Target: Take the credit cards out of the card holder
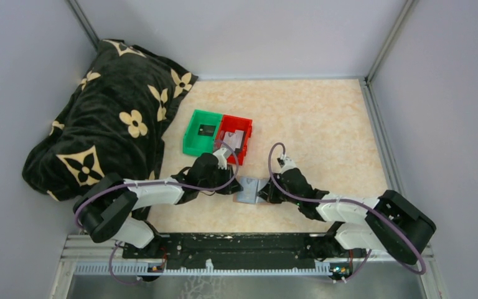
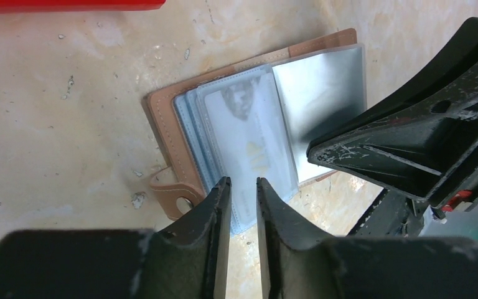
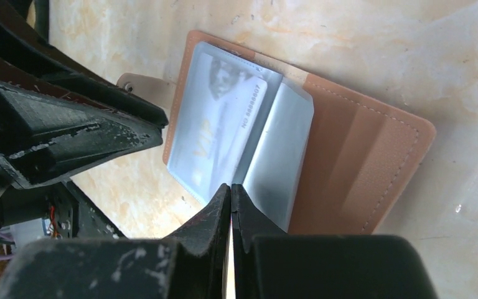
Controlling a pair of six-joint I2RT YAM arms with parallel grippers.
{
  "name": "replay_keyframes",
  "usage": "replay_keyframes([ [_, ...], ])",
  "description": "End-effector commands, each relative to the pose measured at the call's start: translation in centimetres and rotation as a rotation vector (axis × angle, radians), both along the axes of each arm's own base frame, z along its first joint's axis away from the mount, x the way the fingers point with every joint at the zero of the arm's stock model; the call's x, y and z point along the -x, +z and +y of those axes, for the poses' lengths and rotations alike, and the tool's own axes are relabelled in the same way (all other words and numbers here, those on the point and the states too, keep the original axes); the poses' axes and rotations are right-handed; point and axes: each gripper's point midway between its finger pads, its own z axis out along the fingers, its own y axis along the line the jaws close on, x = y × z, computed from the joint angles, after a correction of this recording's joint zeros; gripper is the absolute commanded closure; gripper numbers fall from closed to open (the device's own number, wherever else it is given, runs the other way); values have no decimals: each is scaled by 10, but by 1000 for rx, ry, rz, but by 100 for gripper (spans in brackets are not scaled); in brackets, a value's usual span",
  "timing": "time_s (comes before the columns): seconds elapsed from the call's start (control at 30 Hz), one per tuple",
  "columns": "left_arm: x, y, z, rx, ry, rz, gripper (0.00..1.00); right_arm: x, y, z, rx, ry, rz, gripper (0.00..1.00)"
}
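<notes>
Now, open card holder (image 3: 361, 156), silver VIP card (image 3: 218, 137), left gripper (image 2: 243, 184) slightly parted, right gripper (image 3: 231, 187) pressed together

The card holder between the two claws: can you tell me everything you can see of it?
The card holder is a small tan-brown, leather-looking wallet with stitched edges, lying open and flat on the marbled beige table. A strap tab with a round metal snap sticks out from one side. Frosted plastic sleeves fan from its middle; one holds a silvery card marked VIP. The left gripper, slightly open, straddles a sleeve edge; the right gripper, shut, meets the sleeves' edge.
</notes>
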Motion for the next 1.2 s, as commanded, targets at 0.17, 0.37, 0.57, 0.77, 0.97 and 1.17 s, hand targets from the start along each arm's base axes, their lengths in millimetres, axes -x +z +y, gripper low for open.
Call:
replay_keyframes([
  [0.17,-12,8,-1,25,37,-42,44,-19,35,24,-84,36,-95,100],
  [0.37,-9,13,-7,65,8,-44,44,-17,15,29,-84,43,-43,100],
  [0.57,-7,17,-10,85,-5,-46,44,-9,-7,21,-77,17,11,100],
  [0.77,-8,17,-10,86,-7,-52,44,-4,-7,15,-84,12,16,100],
  [0.97,-7,15,-11,90,-7,-42,44,-8,6,13,-81,1,-13,100],
  [1.17,-7,15,-11,93,-7,-43,44,-9,5,8,-62,-5,-19,100],
])
